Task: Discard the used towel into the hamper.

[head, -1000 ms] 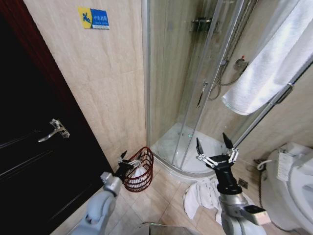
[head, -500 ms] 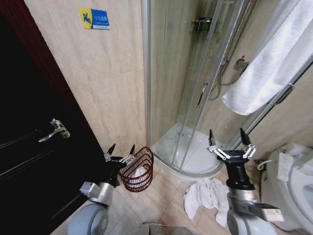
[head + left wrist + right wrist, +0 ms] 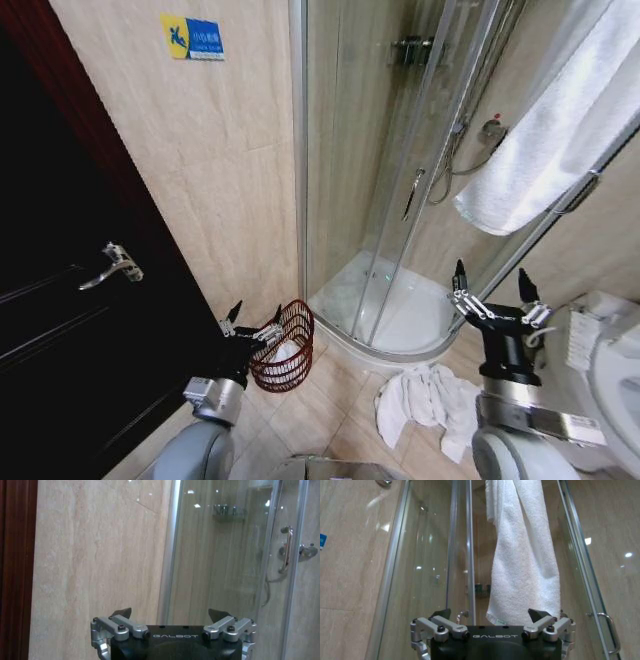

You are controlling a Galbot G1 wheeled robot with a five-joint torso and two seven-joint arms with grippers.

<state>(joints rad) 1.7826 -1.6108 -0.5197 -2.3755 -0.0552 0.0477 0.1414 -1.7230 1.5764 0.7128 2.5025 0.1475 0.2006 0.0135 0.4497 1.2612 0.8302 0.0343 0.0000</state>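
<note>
The used towel [image 3: 425, 395] lies crumpled and white on the tiled floor in front of the shower step. The hamper [image 3: 293, 368], a dark red wire basket with something white inside, stands on the floor by the wall, left of the shower. My left gripper [image 3: 257, 312] is open and empty, held fingers-up just left of the hamper's rim; it also appears in its own wrist view [image 3: 170, 613]. My right gripper [image 3: 491, 280] is open and empty too, pointing up above and right of the towel [image 3: 490, 613].
A glass shower enclosure [image 3: 400, 180] with a white tray stands behind. A second white towel [image 3: 560, 130] hangs on a rail at the upper right. A dark door [image 3: 70, 330] with a lever handle is on the left, a toilet [image 3: 610, 370] on the right.
My right gripper has moved to the right, away from above the floor towel. My left gripper pulled back left from the hamper rim and rose higher. Both stayed open.
</note>
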